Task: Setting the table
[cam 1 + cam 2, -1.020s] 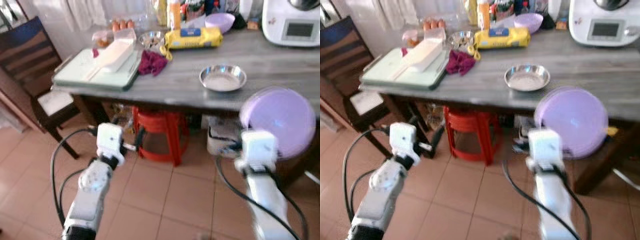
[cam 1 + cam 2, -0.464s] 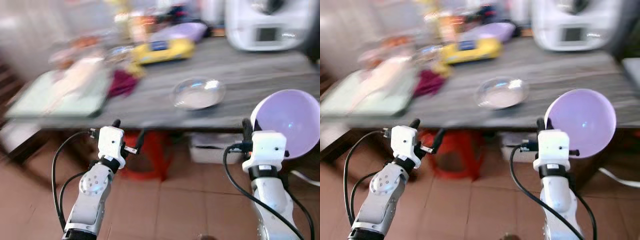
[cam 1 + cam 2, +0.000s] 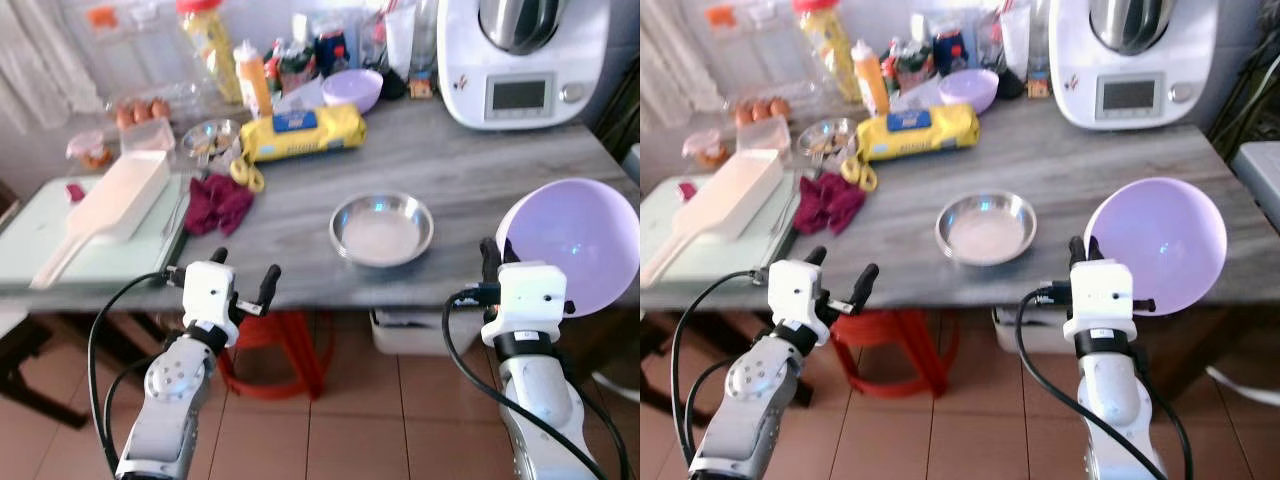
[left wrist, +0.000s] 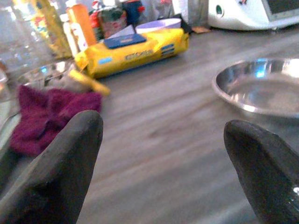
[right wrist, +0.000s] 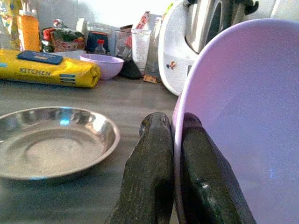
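At the table edge, right gripper (image 3: 492, 262) jaws still clamp the lilac bowl (image 3: 575, 243), now sharper.

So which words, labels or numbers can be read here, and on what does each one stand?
"KITCHEN": on the side of the yellow pack lying on the table.
Blue label on top of that pack: too blurred to read.
Screen of the white appliance: nothing readable.
Bottles and packets at the back: print too small to read.
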